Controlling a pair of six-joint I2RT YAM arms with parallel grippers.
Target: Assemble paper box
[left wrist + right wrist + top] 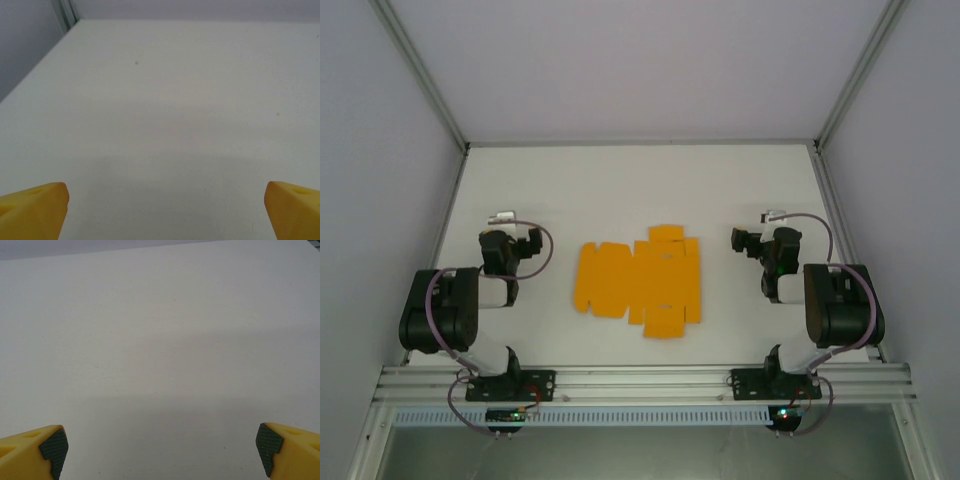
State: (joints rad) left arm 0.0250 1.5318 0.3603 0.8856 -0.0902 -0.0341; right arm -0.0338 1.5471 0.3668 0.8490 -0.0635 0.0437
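No writing, label, brand, number or sign can be read in any view. The paper box (620,280) shows plain orange-yellow card (no print on its panels), and the small circuit boards (508,415) at the near edge are too small to read.

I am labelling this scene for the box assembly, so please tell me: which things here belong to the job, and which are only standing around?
Belongs to the job:
- paper box, a flat, unfolded orange sheet
- left gripper, open
- right gripper, open

Only standing around:
- table
- metal rail at the near edge
- grey walls
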